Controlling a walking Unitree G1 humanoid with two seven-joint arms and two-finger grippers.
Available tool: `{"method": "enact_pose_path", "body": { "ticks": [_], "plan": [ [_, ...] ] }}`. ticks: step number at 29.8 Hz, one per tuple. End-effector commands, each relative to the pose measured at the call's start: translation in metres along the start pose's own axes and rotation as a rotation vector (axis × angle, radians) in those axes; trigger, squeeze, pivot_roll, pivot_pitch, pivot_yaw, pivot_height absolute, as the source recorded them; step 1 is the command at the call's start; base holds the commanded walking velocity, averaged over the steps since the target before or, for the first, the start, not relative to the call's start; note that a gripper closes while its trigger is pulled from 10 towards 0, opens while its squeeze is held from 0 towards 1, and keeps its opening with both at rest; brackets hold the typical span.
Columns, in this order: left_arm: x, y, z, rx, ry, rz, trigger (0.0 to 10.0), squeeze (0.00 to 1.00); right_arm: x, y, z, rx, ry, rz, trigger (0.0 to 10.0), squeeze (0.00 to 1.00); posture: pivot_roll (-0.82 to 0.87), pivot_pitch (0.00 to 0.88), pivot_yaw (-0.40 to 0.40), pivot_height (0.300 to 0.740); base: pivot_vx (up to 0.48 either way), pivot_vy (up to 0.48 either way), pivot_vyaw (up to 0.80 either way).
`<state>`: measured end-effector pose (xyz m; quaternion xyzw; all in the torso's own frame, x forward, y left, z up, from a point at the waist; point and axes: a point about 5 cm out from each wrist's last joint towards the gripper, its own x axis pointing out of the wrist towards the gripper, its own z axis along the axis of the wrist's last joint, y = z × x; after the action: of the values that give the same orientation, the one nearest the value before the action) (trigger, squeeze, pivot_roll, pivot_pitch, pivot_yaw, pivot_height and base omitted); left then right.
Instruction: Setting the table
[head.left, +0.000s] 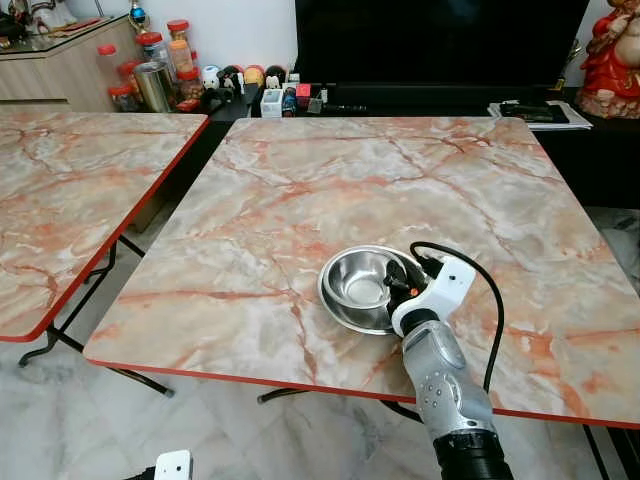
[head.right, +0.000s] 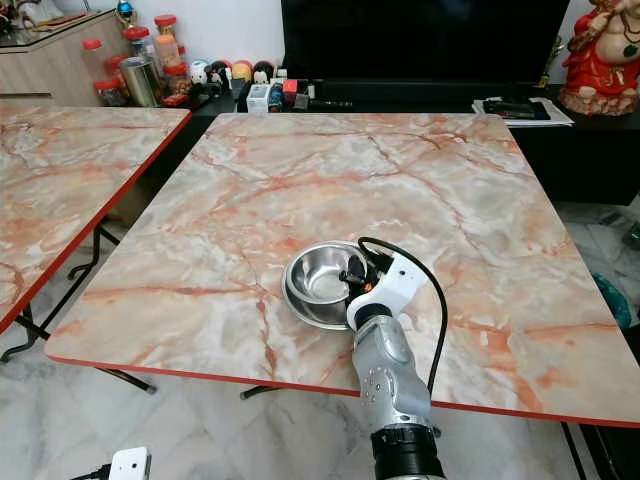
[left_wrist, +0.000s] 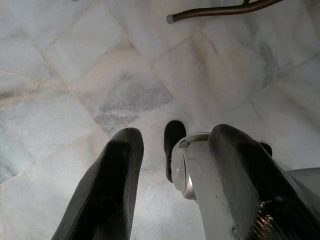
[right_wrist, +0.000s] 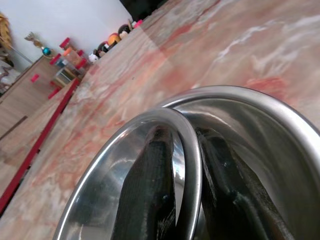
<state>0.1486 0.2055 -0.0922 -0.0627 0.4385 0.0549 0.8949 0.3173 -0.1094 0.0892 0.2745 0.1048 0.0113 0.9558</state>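
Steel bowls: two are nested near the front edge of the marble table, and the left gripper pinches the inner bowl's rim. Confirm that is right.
Not quite: it is the right gripper, not the left. The right wrist view shows its jaws closed on the inner bowl's rim, one finger either side. The rest stands: two steel bowls sit nested near the front edge of the marble table.

The bench (head.left: 300, 190) is showing pink-and-cream marble veining with a red edge. At its five o'clock, silver steel bowls (head.left: 365, 285) are gleaming. The fingers (right_wrist: 150, 200) are showing black, the arm (head.left: 445, 375) silver, the floor (left_wrist: 100, 75) pale grey-white marble.
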Motion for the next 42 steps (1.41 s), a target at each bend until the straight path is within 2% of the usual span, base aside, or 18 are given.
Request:
{"method": "enact_pose_path", "body": {
  "ticks": [1, 18, 19, 20, 21, 29, 31, 32, 33, 37, 41, 42],
  "plan": [
    [-0.001, 0.003, -0.003, 0.003, 0.018, 0.007, 10.0, 0.00, -0.001, 0.000, -0.007, -0.018, 0.015, -0.011, 10.0, 0.00, 0.08, 0.000, 0.060, 0.740, 0.000, 0.000, 0.00],
    [-0.001, 0.004, -0.004, 0.007, 0.025, 0.011, 10.0, 0.00, 0.006, 0.001, 0.002, -0.056, -0.025, -0.039, 10.0, 0.00, 0.08, 0.000, 0.059, 0.740, 0.000, 0.000, 0.00],
    [-0.001, 0.004, -0.004, 0.007, 0.024, 0.011, 10.0, 0.00, 0.006, 0.001, 0.002, -0.057, -0.027, -0.039, 10.0, 0.22, 0.08, 0.000, 0.059, 0.740, 0.000, 0.000, 0.00],
    [-0.001, 0.004, -0.004, 0.007, 0.024, 0.011, 10.0, 0.00, 0.006, 0.001, 0.002, -0.055, -0.029, -0.037, 10.0, 0.36, 0.08, 0.000, 0.058, 0.740, 0.000, 0.000, 0.00],
    [-0.001, 0.003, -0.004, 0.006, 0.023, 0.011, 10.0, 0.00, 0.007, 0.002, 0.003, -0.055, -0.033, -0.034, 10.0, 1.00, 0.08, 0.000, 0.058, 0.740, 0.000, 0.000, 0.00],
    [-0.001, 0.003, -0.002, 0.004, 0.021, 0.010, 10.0, 0.00, 0.009, 0.005, 0.004, -0.051, -0.039, -0.024, 10.0, 1.00, 0.08, 0.000, 0.058, 0.740, 0.000, 0.000, 0.00],
    [0.000, 0.003, -0.002, 0.003, 0.021, 0.011, 10.0, 0.00, 0.009, 0.006, 0.005, -0.050, -0.040, -0.021, 10.0, 0.94, 0.07, 0.000, 0.060, 0.740, 0.000, 0.000, 0.00],
    [0.000, 0.003, -0.002, 0.003, 0.021, 0.010, 10.0, 0.00, 0.009, 0.006, 0.005, -0.050, -0.040, -0.021, 10.0, 0.54, 0.08, 0.000, 0.060, 0.740, 0.000, 0.000, 0.00],
    [0.000, 0.003, -0.002, 0.003, 0.020, 0.010, 10.0, 0.00, 0.009, 0.006, 0.005, -0.050, -0.040, -0.020, 10.0, 0.00, 0.08, 0.000, 0.060, 0.740, 0.000, 0.000, 0.00],
    [0.000, 0.003, 0.001, 0.003, 0.016, 0.008, 10.0, 0.00, 0.009, 0.007, 0.010, -0.055, -0.056, -0.016, 10.0, 0.00, 0.07, 0.000, 0.060, 0.740, 0.000, 0.000, 0.00],
    [0.002, 0.002, 0.005, 0.001, 0.008, 0.006, 10.0, 0.00, 0.011, 0.010, 0.020, -0.102, -0.096, -0.009, 10.0, 0.00, 0.07, 0.000, 0.062, 0.740, 0.000, 0.000, 0.00],
    [0.002, 0.002, 0.006, 0.002, 0.007, 0.004, 10.0, 0.00, 0.011, 0.011, 0.024, -0.137, -0.105, -0.012, 10.0, 0.00, 0.08, 0.000, 0.061, 0.740, 0.000, 0.000, 0.00]
  ]
}}
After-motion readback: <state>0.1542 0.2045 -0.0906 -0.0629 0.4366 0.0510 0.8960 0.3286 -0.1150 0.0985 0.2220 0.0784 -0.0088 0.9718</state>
